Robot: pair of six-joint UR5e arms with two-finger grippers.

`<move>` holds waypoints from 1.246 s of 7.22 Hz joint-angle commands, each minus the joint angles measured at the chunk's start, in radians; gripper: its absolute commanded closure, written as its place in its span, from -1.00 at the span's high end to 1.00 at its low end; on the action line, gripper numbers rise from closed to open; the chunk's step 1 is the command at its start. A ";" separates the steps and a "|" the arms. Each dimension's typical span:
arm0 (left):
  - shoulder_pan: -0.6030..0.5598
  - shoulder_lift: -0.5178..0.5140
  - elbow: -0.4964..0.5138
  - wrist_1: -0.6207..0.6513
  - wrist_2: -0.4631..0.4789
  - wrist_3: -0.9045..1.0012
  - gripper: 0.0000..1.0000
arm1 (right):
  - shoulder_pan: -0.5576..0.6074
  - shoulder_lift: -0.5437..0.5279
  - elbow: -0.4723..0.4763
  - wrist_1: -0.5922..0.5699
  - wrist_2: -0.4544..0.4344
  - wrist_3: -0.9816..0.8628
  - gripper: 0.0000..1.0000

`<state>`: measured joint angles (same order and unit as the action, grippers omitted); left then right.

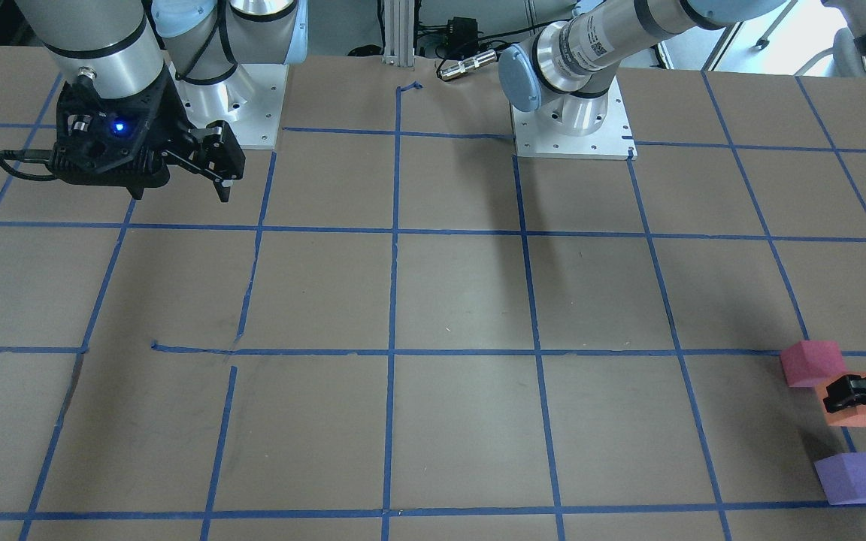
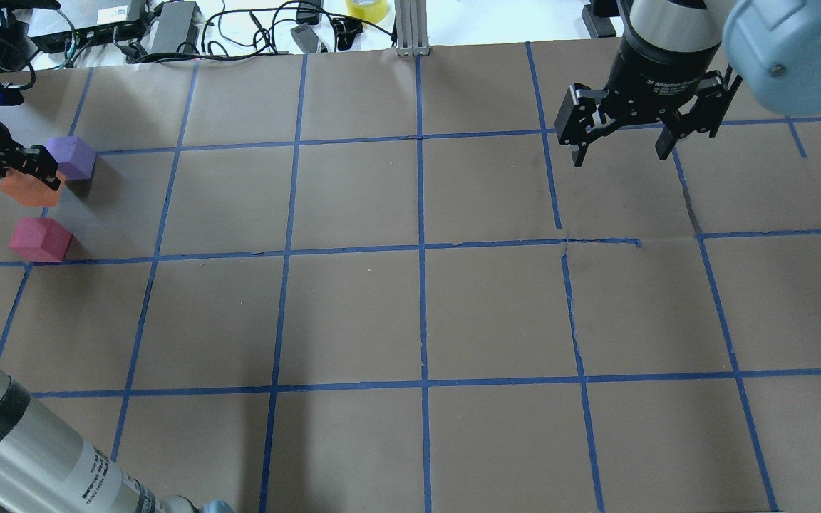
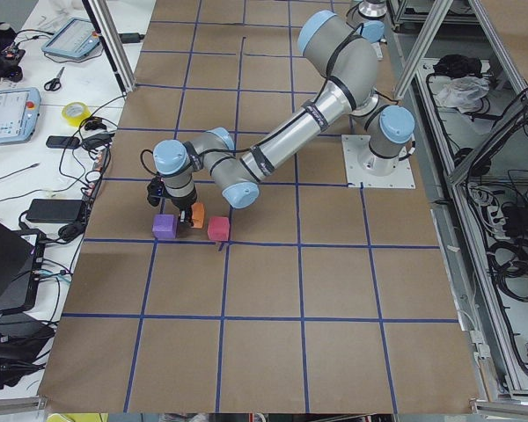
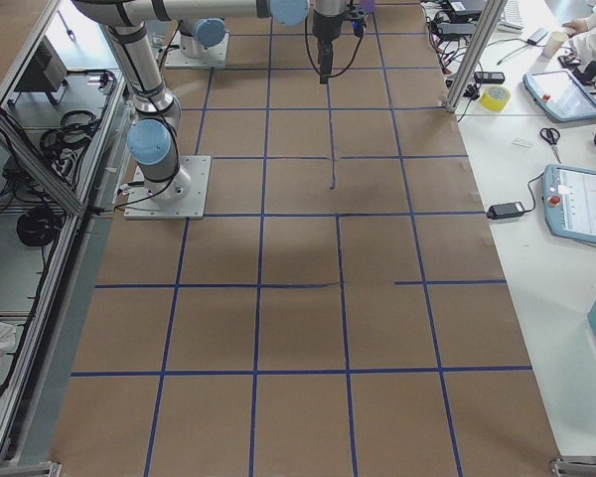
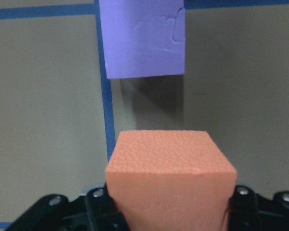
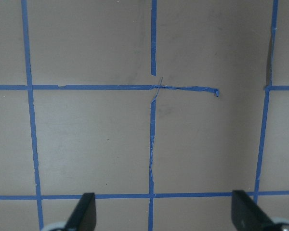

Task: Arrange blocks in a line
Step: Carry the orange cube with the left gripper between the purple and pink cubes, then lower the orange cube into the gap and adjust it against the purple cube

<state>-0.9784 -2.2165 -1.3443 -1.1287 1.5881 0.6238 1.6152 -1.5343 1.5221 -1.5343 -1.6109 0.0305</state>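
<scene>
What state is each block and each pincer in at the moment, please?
left pincer: shut on the orange block.
right pincer: open, empty, above the table.
orange block: gripped by the left pincer.
purple block: resting free on the table.
crimson block: resting free on the table.
</scene>
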 commanded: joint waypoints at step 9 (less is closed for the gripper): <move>0.001 -0.086 0.004 0.059 0.010 -0.001 -1.00 | 0.002 -0.003 -0.003 -0.009 0.002 0.000 1.00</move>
<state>-0.9771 -2.2956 -1.3446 -1.0829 1.5971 0.6165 1.6181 -1.5362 1.5215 -1.5408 -1.6091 0.0336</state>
